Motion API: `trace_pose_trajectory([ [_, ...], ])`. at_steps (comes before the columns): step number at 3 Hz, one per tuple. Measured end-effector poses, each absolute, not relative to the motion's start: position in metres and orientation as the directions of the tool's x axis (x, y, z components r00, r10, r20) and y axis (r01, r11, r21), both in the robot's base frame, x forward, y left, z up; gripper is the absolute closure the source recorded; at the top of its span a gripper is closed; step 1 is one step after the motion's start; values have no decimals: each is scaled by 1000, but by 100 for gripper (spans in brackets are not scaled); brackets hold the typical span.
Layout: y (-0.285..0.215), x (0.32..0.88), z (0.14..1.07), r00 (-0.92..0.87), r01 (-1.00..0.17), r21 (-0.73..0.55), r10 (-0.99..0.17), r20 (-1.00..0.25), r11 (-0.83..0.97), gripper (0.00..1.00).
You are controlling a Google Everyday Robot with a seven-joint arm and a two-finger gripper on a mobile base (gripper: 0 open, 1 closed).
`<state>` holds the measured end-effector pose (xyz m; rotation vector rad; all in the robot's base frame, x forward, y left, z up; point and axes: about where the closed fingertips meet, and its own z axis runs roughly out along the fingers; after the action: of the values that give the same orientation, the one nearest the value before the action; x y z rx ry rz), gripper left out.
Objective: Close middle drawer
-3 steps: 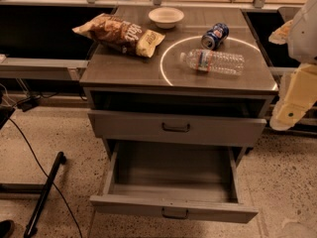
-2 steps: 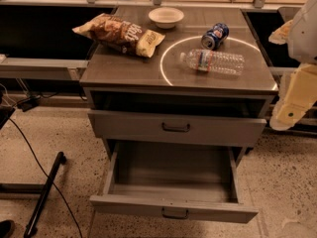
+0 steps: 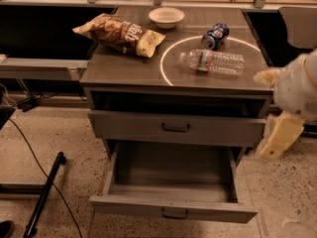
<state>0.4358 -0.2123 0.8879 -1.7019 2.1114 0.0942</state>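
Note:
The middle drawer [image 3: 173, 209] is pulled far out of the grey cabinet. It is a deep, empty box with a shallow flat front and a small dark bar handle [image 3: 174, 213]. Above it, the taller-fronted top drawer [image 3: 176, 128] stands slightly out. The lowest drawer is hidden beneath the open one. My gripper [image 3: 279, 137], a cream-coloured shape below the white arm, hangs in the air at the cabinet's right side. It is level with the top drawer and to the right of the middle drawer, touching neither.
On the cabinet top [image 3: 124, 71] lie a chip bag [image 3: 119, 33], a white bowl [image 3: 166, 17], a blue can [image 3: 215, 35] and a plastic water bottle [image 3: 213, 62]. A black cable and stand [image 3: 44, 192] lie on the floor at the left. Dark shelving flanks the cabinet.
My arm and gripper have come down and slightly left along the cabinet's right side. The drawers and the things on top have not moved.

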Motion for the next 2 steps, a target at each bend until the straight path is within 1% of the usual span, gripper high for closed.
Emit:
trace_pose_trajectory([
  [1, -221, 435, 843, -68, -928, -294, -881, -468, 228, 0],
  [2, -221, 438, 850, -31, -926, -325, -897, -441, 192, 0],
])
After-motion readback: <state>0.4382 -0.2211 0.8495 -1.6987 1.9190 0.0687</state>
